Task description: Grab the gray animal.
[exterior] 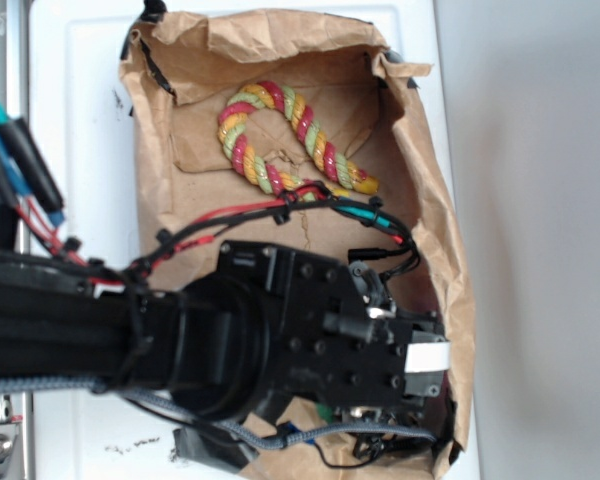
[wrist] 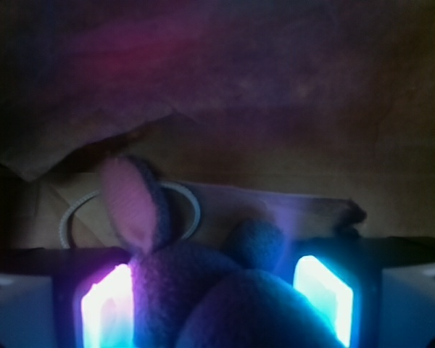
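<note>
The gray animal (wrist: 203,290), a soft plush mouse, fills the space between my gripper's (wrist: 214,301) two glowing pads in the wrist view. Its pink-lined ear (wrist: 130,203) stands up at the left, and its thin looped tail (wrist: 188,210) lies behind on the brown paper. The left pad (wrist: 105,308) presses against its side. Its body bulges over the lower edge of the right pad (wrist: 322,293). In the exterior view the gripper (exterior: 428,365) is low in the near right corner of the paper bag (exterior: 420,200), and the arm hides the mouse.
A red-yellow-green twisted rope toy (exterior: 280,140) lies at the far end of the bag. The crumpled bag walls (exterior: 450,260) rise close beside the gripper on the right. The bag sits on a white surface (exterior: 85,120). Cables (exterior: 280,215) run over the arm.
</note>
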{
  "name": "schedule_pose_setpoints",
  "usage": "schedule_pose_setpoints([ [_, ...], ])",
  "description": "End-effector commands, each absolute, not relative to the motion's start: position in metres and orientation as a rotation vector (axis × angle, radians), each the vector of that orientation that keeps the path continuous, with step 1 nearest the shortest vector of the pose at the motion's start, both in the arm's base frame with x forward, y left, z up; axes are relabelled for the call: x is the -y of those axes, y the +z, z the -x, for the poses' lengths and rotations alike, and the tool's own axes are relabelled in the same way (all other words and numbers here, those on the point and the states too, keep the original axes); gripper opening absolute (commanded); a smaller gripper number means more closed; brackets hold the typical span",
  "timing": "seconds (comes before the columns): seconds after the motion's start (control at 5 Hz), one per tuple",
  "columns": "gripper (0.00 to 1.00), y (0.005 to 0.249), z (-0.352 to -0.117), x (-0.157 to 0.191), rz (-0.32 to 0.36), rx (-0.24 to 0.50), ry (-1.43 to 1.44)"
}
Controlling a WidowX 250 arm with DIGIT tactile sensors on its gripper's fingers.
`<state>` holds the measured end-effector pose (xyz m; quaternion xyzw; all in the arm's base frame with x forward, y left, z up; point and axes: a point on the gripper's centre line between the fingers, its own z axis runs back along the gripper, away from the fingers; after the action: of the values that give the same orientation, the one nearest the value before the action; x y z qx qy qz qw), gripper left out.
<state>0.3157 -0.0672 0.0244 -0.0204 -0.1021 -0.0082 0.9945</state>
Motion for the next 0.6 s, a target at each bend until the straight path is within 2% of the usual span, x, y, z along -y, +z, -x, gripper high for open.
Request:
schedule_pose_setpoints([
  [0.0, 0.0, 0.055, -0.321, 0.05, 0.135, 0.24, 0.011],
  [0.2, 0.0, 0.087, -0.31, 0.038, 0.219, 0.218, 0.006],
  [0.4, 0.0, 0.112, -0.305, 0.025, 0.266, 0.201, 0.008],
])
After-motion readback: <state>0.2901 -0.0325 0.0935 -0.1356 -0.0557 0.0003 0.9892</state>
